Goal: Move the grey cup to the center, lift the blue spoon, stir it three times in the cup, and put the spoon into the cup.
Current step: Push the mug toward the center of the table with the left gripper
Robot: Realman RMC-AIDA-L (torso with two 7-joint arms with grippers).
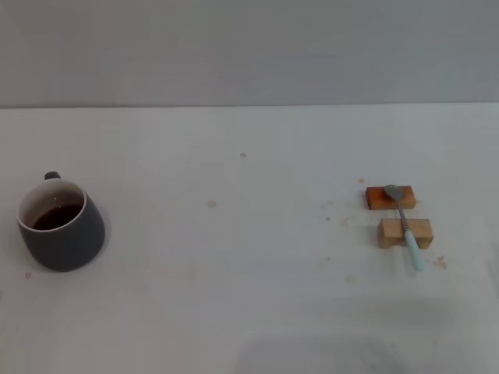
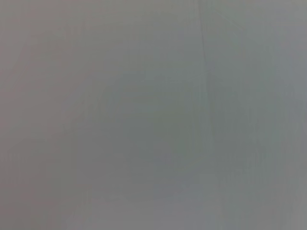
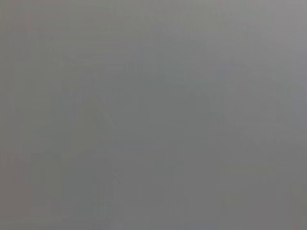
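The grey cup (image 1: 61,226) stands upright at the left of the white table in the head view. It has a white inside, dark brown liquid and its handle toward the back. The blue spoon (image 1: 407,227) lies at the right across two small wooden blocks, its metal bowl on the far reddish block (image 1: 390,197) and its pale blue handle over the near light block (image 1: 405,233), pointing toward me. Neither gripper shows in the head view. Both wrist views show only a flat grey surface.
The white table (image 1: 249,273) reaches back to a grey wall. A few small brown specks mark the tabletop near the middle and around the blocks.
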